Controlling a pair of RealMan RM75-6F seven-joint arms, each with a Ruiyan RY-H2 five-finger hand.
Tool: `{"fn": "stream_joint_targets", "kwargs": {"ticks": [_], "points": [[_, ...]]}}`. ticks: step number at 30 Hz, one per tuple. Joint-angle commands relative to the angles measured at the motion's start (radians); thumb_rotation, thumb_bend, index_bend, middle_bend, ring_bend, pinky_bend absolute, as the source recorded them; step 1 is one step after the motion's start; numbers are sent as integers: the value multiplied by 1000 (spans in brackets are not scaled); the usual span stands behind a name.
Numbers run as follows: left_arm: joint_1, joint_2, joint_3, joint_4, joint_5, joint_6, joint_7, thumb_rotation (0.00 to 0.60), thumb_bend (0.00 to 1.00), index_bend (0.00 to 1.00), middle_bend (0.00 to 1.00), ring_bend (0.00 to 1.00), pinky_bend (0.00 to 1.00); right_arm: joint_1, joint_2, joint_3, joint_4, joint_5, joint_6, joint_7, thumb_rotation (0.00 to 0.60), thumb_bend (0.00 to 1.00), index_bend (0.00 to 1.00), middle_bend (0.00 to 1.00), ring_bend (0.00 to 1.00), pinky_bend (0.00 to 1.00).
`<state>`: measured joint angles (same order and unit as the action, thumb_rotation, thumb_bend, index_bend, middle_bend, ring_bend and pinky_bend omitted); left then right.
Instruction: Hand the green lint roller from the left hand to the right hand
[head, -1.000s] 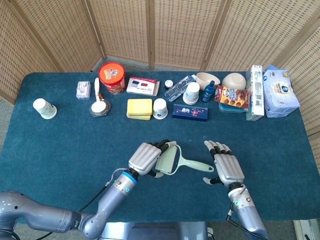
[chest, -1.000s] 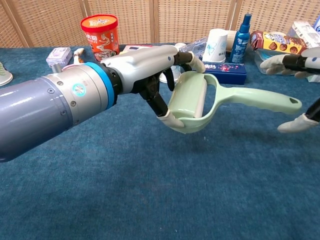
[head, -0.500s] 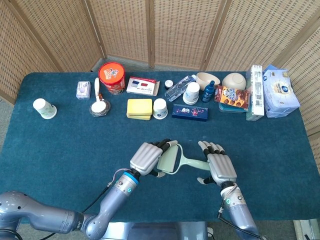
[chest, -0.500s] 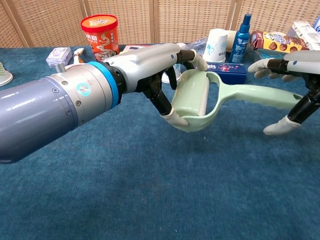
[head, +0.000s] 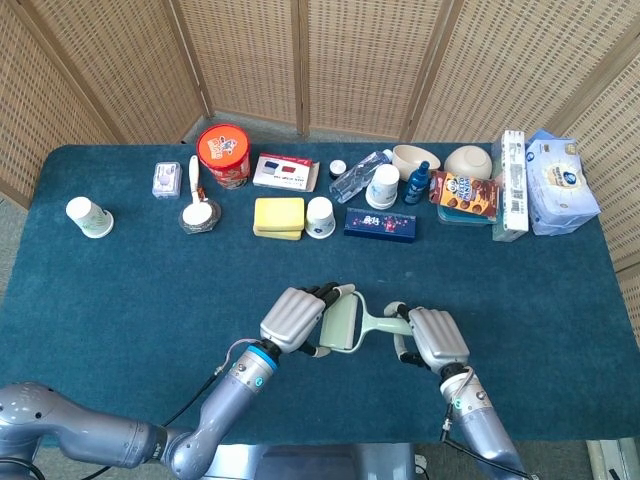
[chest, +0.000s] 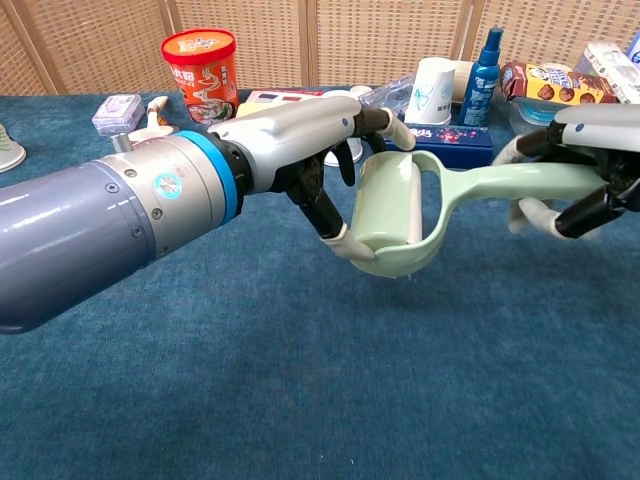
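Holding status: roller is carried above the bench, near the middle of its front edge, between the two hands.
Left hand: left hand grasps the roller by its head; fingers over the top of the guard, thumb under its lower rim.
Right hand: right hand is curled around the outer part of the handle; fingers wrap it from above and below. Whether the grip is already firm cannot be told.
Roller attitude: roughly level, head toward the left hand, handle toward the right hand.
Weight: judged light; thin plastic frame with a small drum.
Stiffness: judged rigid; handle and guard should not flex under a normal grip.
Surface: smooth moulded plastic, likely slippery; drum may be tacky, so avoid contact with it.
Grip point: the handle, which is long enough for a full wrap and is made for it.
Caution: with one hand gone, the head will tend to droop; the right hand needs a full, tight wrap before the left lets go.
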<state>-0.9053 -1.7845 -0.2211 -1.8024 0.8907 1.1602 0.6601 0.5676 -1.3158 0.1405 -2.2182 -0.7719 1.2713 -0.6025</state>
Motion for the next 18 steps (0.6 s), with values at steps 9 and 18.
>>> {"fn": "stream_joint_targets", "kwargs": {"ticks": [9, 18], "points": [[7, 13, -2, -16, 7, 7, -9, 600, 0, 137, 312, 297, 444, 6, -3, -16, 8, 0, 14, -1, 600, 952, 515, 670, 548, 733], [13, 81, 0, -78, -18, -31, -33, 600, 0, 41, 62, 135, 444, -1, -2, -32, 13, -34, 17, 22, 600, 952, 521, 673, 549, 733]]}}
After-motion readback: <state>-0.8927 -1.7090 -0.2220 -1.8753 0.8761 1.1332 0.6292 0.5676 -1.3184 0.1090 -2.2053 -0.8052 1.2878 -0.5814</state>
